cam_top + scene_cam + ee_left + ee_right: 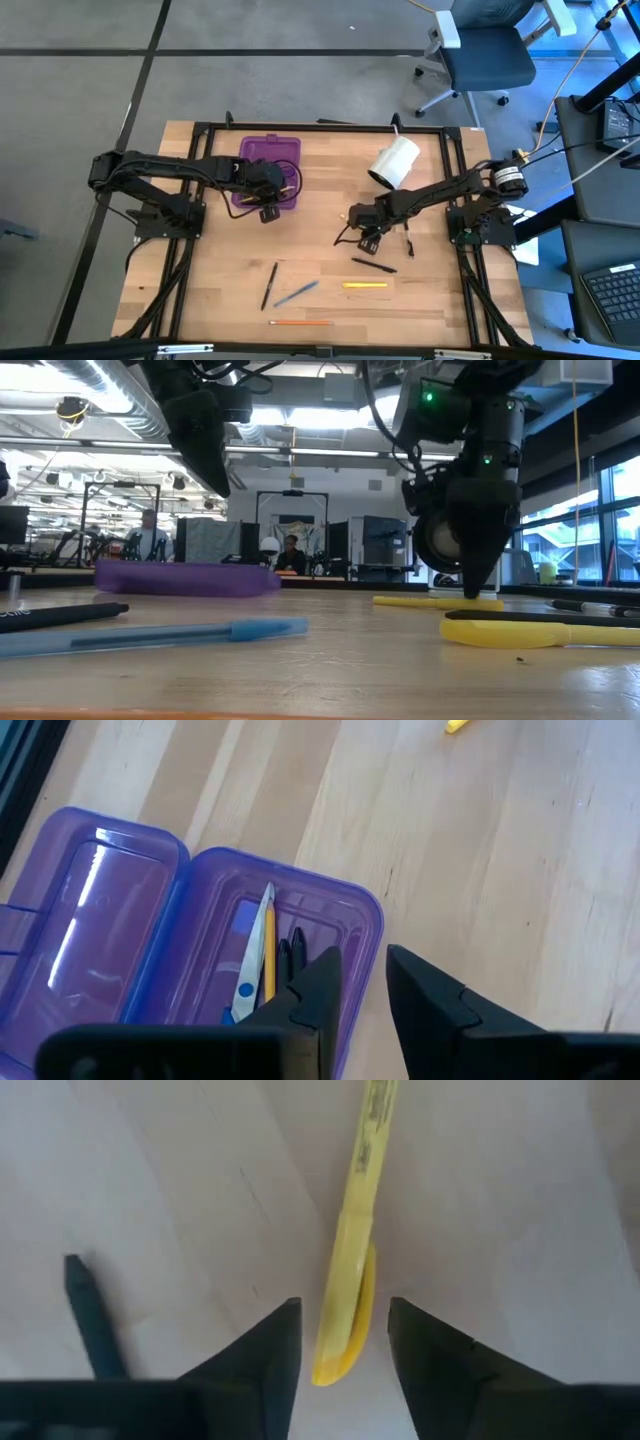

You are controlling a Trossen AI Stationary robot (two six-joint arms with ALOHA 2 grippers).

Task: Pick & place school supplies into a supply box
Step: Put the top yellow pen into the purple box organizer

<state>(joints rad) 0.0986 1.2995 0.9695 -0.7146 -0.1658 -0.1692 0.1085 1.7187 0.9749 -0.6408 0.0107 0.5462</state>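
Note:
The translucent purple supply box [270, 170] lies open near the table's far left. In it lie blue-handled scissors [245, 990], a yellow pencil [269, 955] and black pens [292, 952]. My left gripper [268, 212] [360, 955] hovers open at the box's near right corner and holds nothing. My right gripper [366, 240] [345, 1305] points down at mid-table, open. Its fingers stand on either side of the thicker end of a yellow pen [365, 1180] [430, 601] lying flat on the wood, with a gap showing on each side. The gripper hides that pen in the high view.
A white roll [395, 162] lies behind the right arm. Toward the near edge lie a second yellow pen [365, 285], a black pen [373, 265], another black pen [270, 285], a blue pen [297, 293] and an orange pencil [300, 322]. A dark pen end [90, 1320] lies beside my right gripper.

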